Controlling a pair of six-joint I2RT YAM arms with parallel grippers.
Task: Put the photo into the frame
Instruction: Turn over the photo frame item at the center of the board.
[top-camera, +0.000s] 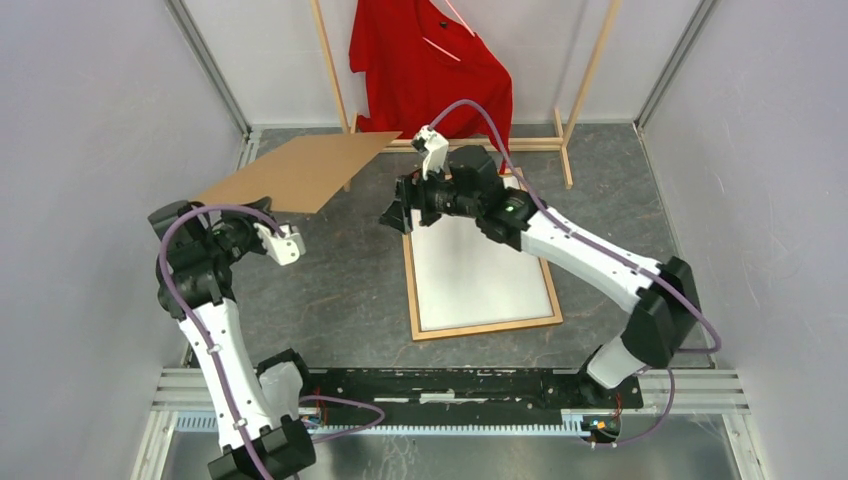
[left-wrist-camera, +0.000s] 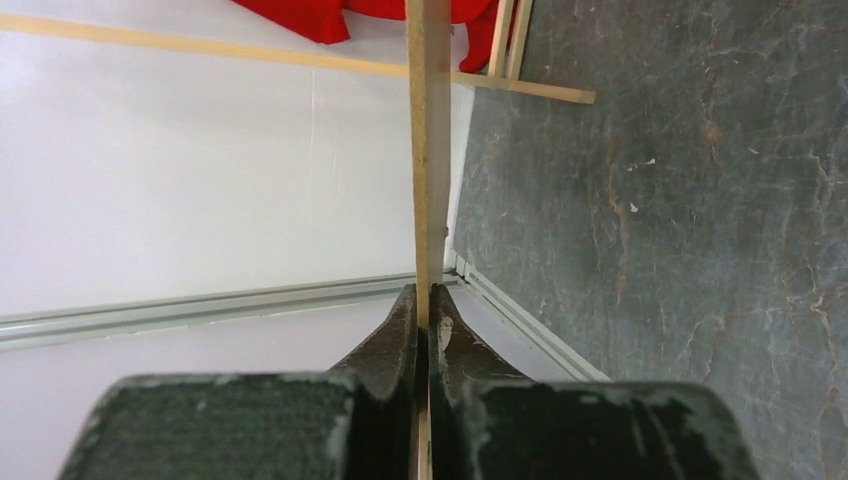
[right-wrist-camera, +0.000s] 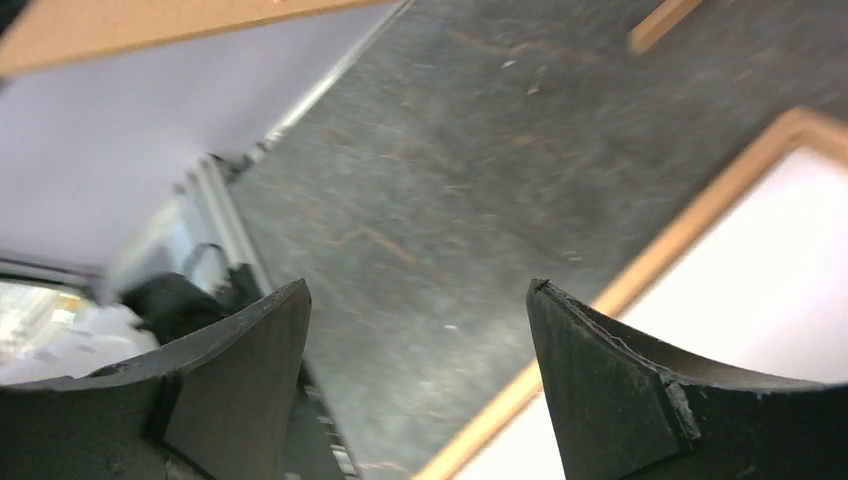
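Near edge: the left arm (top-camera: 215, 340) and the right arm (top-camera: 600, 265) are rising from their mounts on the black base bar (top-camera: 450, 385), at the front of the dark grey, stone-patterned desk (top-camera: 330, 290).

Task items: the frame (top-camera: 487, 328), thin orange-brown wood, is lying flat on the desk right of centre. The photo (top-camera: 480, 275) is lying inside it with its white back facing up, so the printed side is not showing. The sheet is filling the opening between the rails that are in view. The right arm is covering the far end of the frame.

Right jaws: they are standing wide apart and gripping nothing. In the top view they are hanging over the frame's far-left corner. The right wrist view is showing bare desk between the fingers, with the frame's rail and the white sheet just to one side.

Left jaws: they are pressed together on the near edge of the brown backing board (top-camera: 300, 172). The left wrist view is showing the board edge-on, running straight out from between the fingers. The board is being held off the desk, tilted, to the left of the frame and apart from it.

Far end: a pale wooden clothes rack (top-camera: 580, 100) is standing against the white back wall, with a red shirt (top-camera: 430, 65) hanging on it. Whether the board's far corner is touching the rack's foot cannot be told.
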